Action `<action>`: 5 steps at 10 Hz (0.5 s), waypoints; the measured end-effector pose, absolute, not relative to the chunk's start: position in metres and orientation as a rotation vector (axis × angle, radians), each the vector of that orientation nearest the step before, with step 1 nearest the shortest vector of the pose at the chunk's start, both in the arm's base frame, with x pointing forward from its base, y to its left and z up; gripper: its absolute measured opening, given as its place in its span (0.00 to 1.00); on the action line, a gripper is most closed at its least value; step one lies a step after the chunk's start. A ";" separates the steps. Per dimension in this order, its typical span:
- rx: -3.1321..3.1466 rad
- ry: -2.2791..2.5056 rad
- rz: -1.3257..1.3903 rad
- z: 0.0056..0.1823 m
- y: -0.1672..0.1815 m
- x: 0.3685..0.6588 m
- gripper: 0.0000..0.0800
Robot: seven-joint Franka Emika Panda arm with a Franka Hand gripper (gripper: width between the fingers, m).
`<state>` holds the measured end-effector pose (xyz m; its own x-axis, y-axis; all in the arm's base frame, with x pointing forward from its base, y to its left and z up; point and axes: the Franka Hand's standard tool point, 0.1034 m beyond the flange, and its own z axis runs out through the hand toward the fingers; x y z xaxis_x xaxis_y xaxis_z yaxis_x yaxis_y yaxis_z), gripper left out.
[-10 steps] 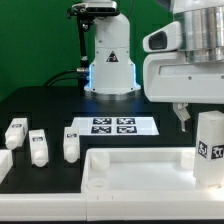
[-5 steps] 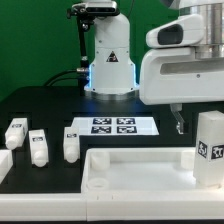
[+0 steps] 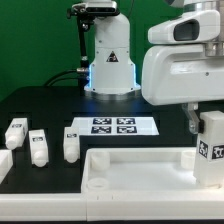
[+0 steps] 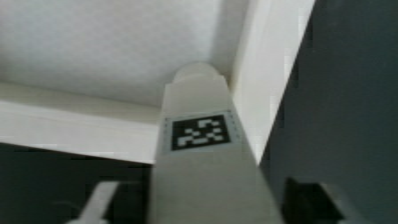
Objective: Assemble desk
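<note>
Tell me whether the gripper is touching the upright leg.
Cannot tell. The wrist view shows the leg between the fingers, but blur hides any gap. The exterior view only shows a finger beside it.

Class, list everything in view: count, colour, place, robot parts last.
desk top: one, white, table front.
upright leg: one, white, tagged, desk top's end on exterior view's right.
loose legs: three, white, exterior view's left; a fourth piece cut off.
marker board: one, white, black tags, mid-table.
table: one, black, beneath all.
arm: one, white, above upright leg.
tool: one, grey fingers flanking upright leg.
</note>
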<state>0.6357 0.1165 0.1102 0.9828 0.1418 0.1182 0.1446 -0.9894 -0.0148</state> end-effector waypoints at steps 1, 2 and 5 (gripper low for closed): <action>-3.108 -0.134 -0.181 0.110 0.116 0.636 0.36; -3.105 0.017 -0.178 0.110 0.115 0.636 0.36; -2.959 0.874 -0.160 0.108 0.114 0.634 0.36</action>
